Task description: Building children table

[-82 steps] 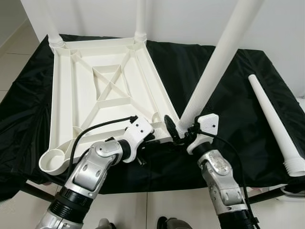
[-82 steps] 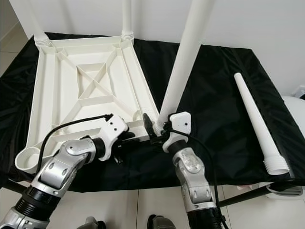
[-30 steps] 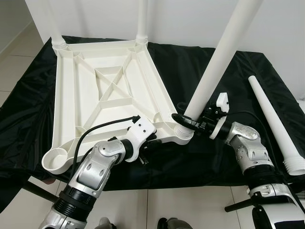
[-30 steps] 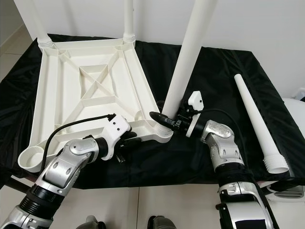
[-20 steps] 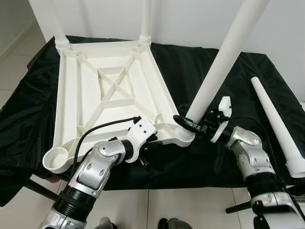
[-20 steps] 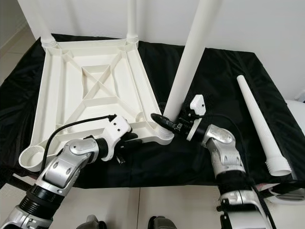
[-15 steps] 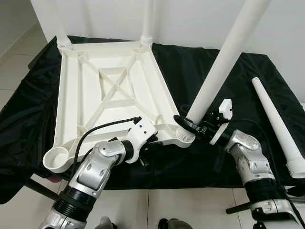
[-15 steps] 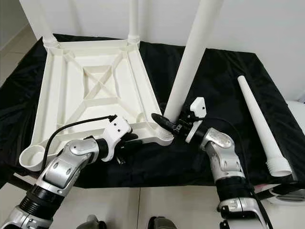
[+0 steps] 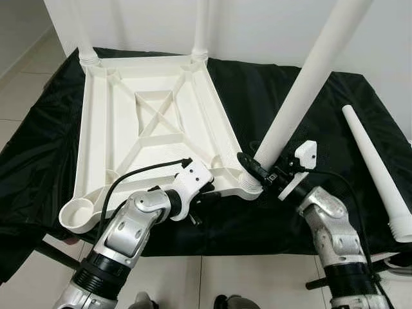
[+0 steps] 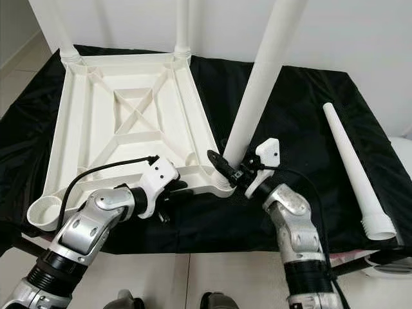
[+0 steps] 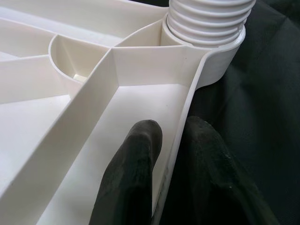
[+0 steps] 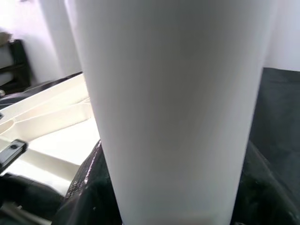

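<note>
Two grippers, left gripper (image 11: 164,178) pinching tabletop (image 9: 148,122) rim, right gripper (image 9: 261,172) clasping leg (image 9: 302,90)

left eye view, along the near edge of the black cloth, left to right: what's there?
Empty corner socket → left pincer on the tabletop rim → right pincer around the leg being fitted → loose leg lying on the cloth.

One tabletop (image 9: 148,122), four legs (image 9: 309,84), two pincers (image 9: 261,172)

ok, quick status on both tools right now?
Left tool: closed on the table top rim, near the corner socket.
Right tool: closed around the base of the table leg in that socket.
</note>
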### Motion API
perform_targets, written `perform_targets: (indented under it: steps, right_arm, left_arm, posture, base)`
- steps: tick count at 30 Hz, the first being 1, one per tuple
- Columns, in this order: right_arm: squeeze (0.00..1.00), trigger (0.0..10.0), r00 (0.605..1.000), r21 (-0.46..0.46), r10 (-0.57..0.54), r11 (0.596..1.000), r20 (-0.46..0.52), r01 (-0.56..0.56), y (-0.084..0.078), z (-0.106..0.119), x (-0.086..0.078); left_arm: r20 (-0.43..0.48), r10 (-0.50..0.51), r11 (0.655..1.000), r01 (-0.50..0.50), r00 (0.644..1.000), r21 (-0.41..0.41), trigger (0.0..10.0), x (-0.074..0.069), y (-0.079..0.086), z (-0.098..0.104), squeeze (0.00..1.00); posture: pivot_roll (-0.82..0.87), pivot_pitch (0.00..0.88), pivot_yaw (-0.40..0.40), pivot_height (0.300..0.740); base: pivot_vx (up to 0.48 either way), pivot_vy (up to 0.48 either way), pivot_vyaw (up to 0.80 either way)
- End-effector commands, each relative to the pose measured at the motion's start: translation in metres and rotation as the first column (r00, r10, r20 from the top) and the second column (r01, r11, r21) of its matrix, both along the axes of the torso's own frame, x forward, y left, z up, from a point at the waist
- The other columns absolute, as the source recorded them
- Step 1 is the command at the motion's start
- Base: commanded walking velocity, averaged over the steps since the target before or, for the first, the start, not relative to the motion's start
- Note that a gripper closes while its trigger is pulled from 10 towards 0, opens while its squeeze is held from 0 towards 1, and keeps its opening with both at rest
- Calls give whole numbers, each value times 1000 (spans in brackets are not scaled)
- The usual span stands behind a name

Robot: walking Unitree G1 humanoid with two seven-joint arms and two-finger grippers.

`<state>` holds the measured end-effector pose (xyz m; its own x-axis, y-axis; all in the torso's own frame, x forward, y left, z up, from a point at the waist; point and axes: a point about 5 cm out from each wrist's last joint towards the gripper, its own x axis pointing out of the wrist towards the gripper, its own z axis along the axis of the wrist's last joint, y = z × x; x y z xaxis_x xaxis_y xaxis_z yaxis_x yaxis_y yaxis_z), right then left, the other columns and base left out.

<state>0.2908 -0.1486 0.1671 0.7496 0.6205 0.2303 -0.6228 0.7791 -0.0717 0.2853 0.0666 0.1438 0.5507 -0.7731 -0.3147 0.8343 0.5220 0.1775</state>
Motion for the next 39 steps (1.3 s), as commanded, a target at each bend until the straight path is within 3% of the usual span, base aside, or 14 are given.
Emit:
perform_targets:
  steps: [1,3,11,15,20,23,25,31,39]
  right_arm:
    - [0,10000,998,16,9,1000,-58,-8,6,-10,-4]
    - [0,10000,996,22,-59,998,-63,61,8,-12,-6]
    - [0,10000,984,34,-160,986,-76,162,14,-14,-12]
    - [0,10000,957,38,-277,959,-88,281,22,-19,-16]
    - [0,10000,937,33,-330,941,-116,336,28,-23,-17]
    - [0,10000,916,-4,-378,924,-135,381,33,-28,-18]
    - [0,10000,882,-53,-454,891,-128,451,33,-32,-16]
    - [0,10000,841,-79,-518,855,-156,512,34,-37,-15]
    - [0,10000,834,-67,-528,849,-161,524,33,-37,-14]
  left_arm:
    - [2,40,999,-40,999,-19,10000,1,0,0,0]
    - [1,40,999,-40,999,-19,10000,0,0,0,0]
    - [0,39,999,-39,999,-19,10000,0,0,0,0]
    - [-1,35,999,-35,999,-17,10000,-1,0,0,0]
    - [-1,33,999,-33,999,-16,10000,-1,0,0,0]
    - [-1,31,999,-31,1000,-15,10000,-2,0,0,0]
    - [-3,30,999,-30,1000,-15,10000,-2,0,0,0]
    - [-4,31,999,-32,999,-15,10000,-2,0,0,0]
    - [-3,35,999,-35,999,-16,10000,-2,0,0,0]
  posture:
    - [-77,110,-53,740]
    - [-75,109,-54,740]
    - [-72,105,-53,740]
    - [-70,103,-51,740]
    - [-67,101,-51,740]
    - [-65,101,-51,740]
    - [-63,103,-53,740]
    - [-60,108,-53,740]
    - [-63,111,-50,740]
  base:
    - [0,0,0]
    - [0,0,0]
    - [0,0,0]
    - [0,0,0]
    - [0,0,0]
    - [0,0,0]
    - [0,0,0]
    - [0,0,0]
    - [0,0,0]
